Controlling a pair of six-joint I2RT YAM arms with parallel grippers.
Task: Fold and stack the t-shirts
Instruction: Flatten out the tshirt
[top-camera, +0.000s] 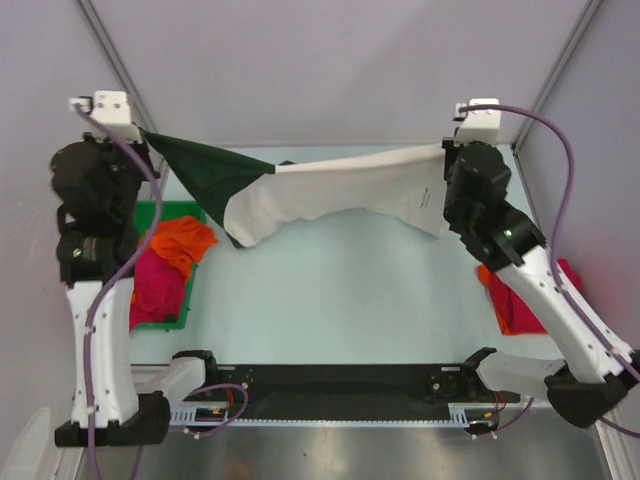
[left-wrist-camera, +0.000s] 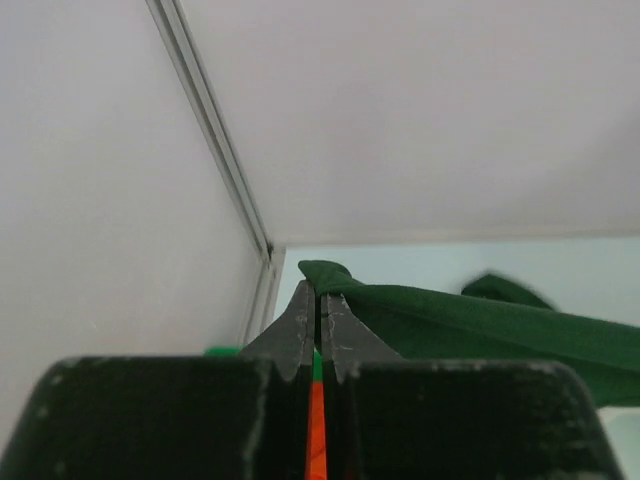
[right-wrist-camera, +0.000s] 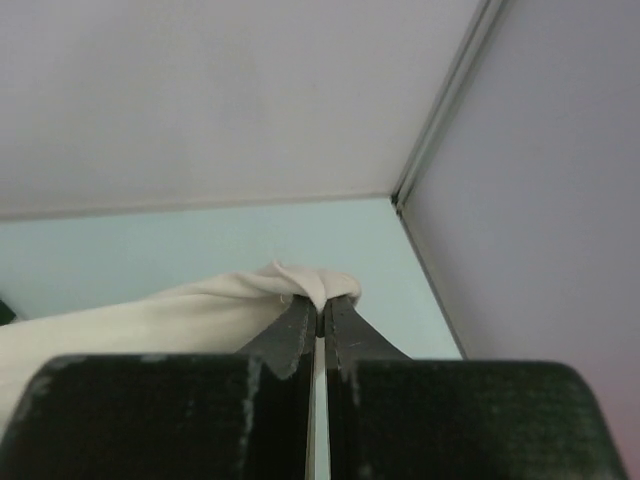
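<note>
T-shirts (top-camera: 503, 300) partly behind right arm (top-camera: 548, 290)

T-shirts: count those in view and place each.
4. A cream-and-green tee stretched between left pincer and right pincer; an orange tee and a magenta tee in the bin at left; a red heap under the right arm, possibly hiding more.

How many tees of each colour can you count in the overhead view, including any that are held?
Cream tee with green sleeve: 1
Orange tees: 2
Magenta-pink tee: 1
Crimson tee, mostly hidden by the right arm: 1
Total: 5
</note>
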